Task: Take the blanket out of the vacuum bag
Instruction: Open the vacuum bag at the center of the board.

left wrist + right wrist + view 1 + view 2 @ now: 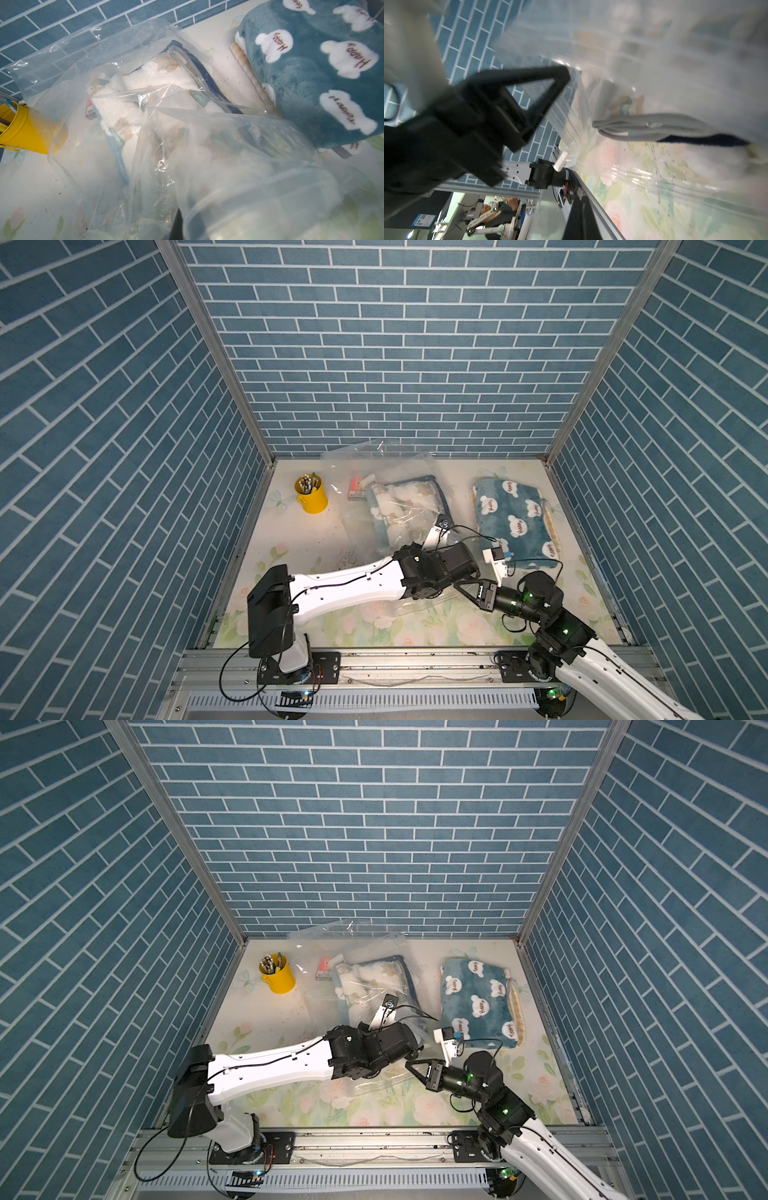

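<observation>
nearest, at the lower centre of both top views, the two arms meet over the near end of the vacuum bag (374,460), probably because that end is its mouth and a lip on each side must be caught to pull it apart. the left gripper (565,71) hides under its own wrist from above; in the right wrist view its black jaws are closed to a point pinching the bag's clear edge. the right gripper (458,583) points at the same spot with its jaws fully together; whether any film is between them i cannot tell.

further back, the bag lies crumpled along the middle of the table (299,539), loose and not sucked flat, and the blanket (401,497), pale fleece with dark trim, sits inside it toward the far half, so nothing is out yet. right of it, apart, lies a teal blanket (513,518); far left stands a yellow pen cup (312,502).
</observation>
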